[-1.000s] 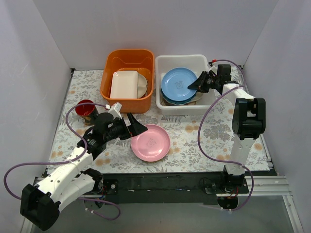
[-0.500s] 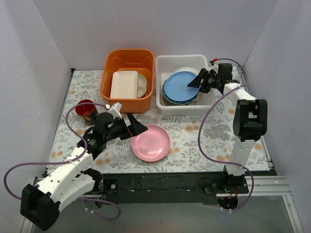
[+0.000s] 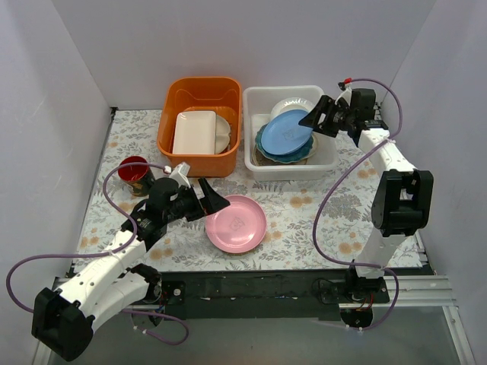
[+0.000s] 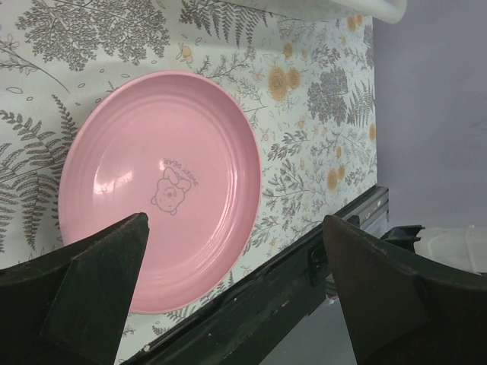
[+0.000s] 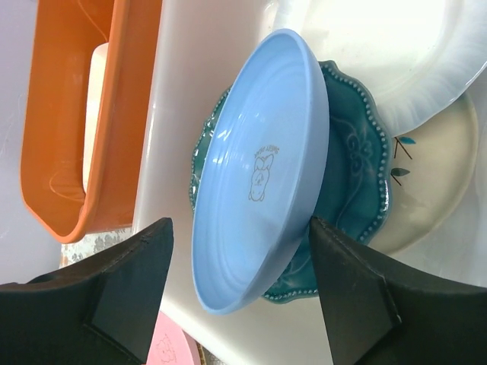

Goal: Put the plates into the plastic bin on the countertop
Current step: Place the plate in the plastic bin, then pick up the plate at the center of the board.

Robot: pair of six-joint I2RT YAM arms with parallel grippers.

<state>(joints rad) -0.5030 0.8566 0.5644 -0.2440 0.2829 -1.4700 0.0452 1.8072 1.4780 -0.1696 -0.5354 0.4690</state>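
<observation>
The plastic bin (image 3: 329, 156) stands at the back right of the countertop (image 3: 304, 220). Inside it a light blue plate (image 3: 285, 131) (image 5: 259, 167) lies tilted on a teal scalloped plate (image 5: 354, 152), with a cream leaf-pattern plate (image 5: 434, 190) and a white plate (image 5: 396, 46) beneath and behind. My right gripper (image 3: 318, 118) (image 5: 240, 228) hovers open at the blue plate's right rim, gripping nothing. A pink plate (image 3: 236, 223) (image 4: 160, 190) rests flat on the cloth. My left gripper (image 3: 213, 199) (image 4: 236, 220) is open just left of and above it.
An orange tub (image 3: 199, 125) (image 5: 76, 114) holding a cream rectangular dish (image 3: 195, 131) sits left of the bin. A red cup (image 3: 135, 173) stands at the left by my left arm. White walls close in three sides; a black rail (image 4: 289, 304) edges the near side.
My right gripper has opened, let go of the blue plate and drawn back up and to the right. The plate has dropped onto the teal one. The left arm has hardly moved.
</observation>
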